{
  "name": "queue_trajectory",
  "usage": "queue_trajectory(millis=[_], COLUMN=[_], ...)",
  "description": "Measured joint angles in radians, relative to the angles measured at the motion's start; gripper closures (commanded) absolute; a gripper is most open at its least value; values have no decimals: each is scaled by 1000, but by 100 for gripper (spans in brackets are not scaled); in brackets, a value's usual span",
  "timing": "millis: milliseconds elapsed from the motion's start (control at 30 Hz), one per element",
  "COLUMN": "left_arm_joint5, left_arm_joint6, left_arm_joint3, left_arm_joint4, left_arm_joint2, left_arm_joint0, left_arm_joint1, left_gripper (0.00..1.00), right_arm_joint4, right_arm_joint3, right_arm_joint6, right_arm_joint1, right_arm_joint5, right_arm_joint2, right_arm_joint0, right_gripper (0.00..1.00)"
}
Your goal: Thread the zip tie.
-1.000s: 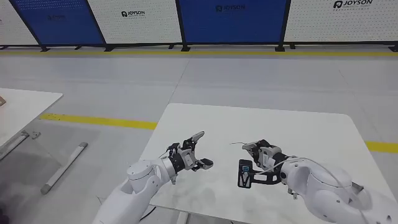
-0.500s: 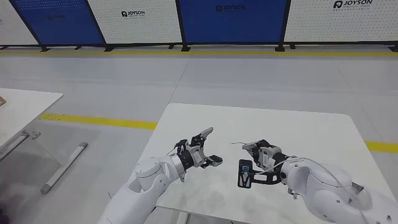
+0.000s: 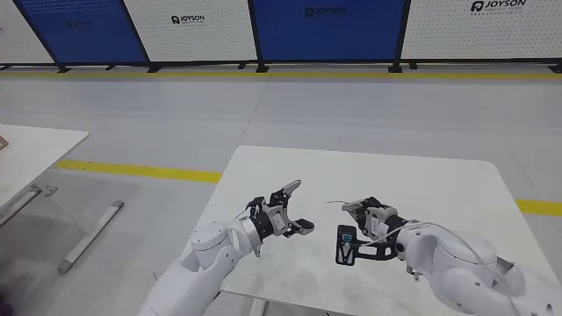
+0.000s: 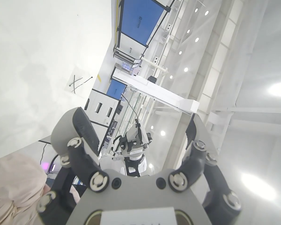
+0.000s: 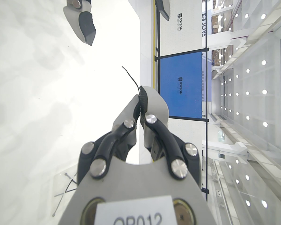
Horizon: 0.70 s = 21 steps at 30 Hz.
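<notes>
My right gripper (image 5: 140,94) is shut on a thin black zip tie (image 5: 132,79), whose free tail sticks out past the fingertips above the white table (image 3: 395,171). In the top view this gripper (image 3: 356,205) sits near the table's front edge with the tie's tail (image 3: 335,201) pointing at my left gripper (image 3: 299,204). The left gripper (image 4: 135,115) is open and holds nothing, a short gap away from the tail. Its wrist view looks between its fingers (image 4: 84,127) at the tie (image 4: 131,108). The right wrist view shows the left gripper (image 5: 128,30) open beyond the tail.
A few loose black zip ties (image 4: 79,83) lie crossed on the tabletop off to the side, also visible beside the right wrist (image 5: 63,188). The table's edges are close to both arms, and bare white surface stretches toward the far side.
The left gripper moved toward the right gripper and the tie's tail, then stopped; it has stayed open. The right gripper and its tie have not moved.
</notes>
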Motion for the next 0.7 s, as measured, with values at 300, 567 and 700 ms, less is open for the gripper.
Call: queue_trajectory(millis=[300, 567, 700], left_arm_joint5=[0, -7, 2], left_arm_joint6=[0, 80, 160], left_arm_joint3=[0, -11, 5], left_arm_joint4=[0, -63, -89], left_arm_joint2=[0, 26, 72], left_arm_joint0=[0, -26, -74], left_arm_joint1=[0, -13, -24], left_gripper=[0, 0, 0], right_arm_joint4=[0, 0, 0], right_arm_joint3=[0, 5, 16], right_arm_joint6=[0, -34, -60], right_arm_joint1=[0, 2, -1], right_arm_joint5=[0, 0, 0], right_arm_joint2=[0, -46, -129], right_arm_joint0=[0, 54, 128], right_gripper=[100, 100, 100])
